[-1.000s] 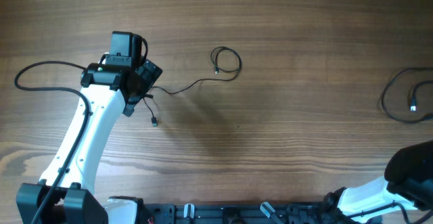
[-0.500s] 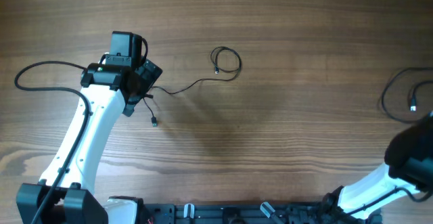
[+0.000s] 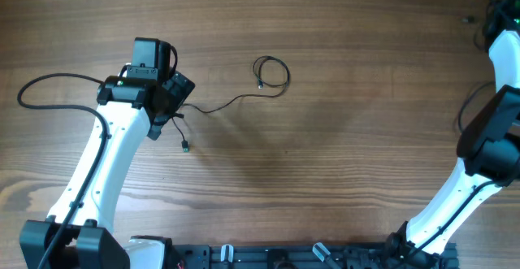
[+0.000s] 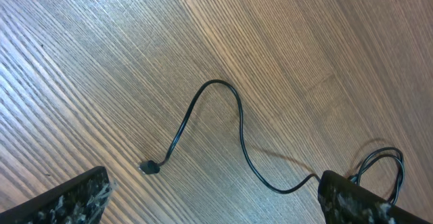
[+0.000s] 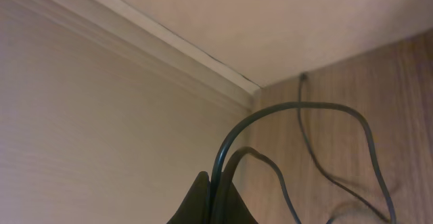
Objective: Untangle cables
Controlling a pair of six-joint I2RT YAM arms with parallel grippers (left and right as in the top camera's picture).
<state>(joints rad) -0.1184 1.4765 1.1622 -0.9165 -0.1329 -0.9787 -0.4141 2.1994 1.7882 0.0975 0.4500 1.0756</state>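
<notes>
The left pincer (image 3: 172, 97) stands wide apart at 9 o'clock on the wooden surface (image 3: 341, 163). It is just above one thin black cable (image 3: 236, 100), which snakes toward 12 o'clock and curls at its far end. At the 2 o'clock corner, the right pincer (image 5: 214, 195) is pressed together on a second cable (image 5: 338, 109), whose loops dangle.

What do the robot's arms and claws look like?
Both arms are long white tubes with chunky black joints: the left arm and the right arm. A thick black wire loops out beside the left one. The left claw has dark fingers speckled with grey; the right claw looks plain black.
</notes>
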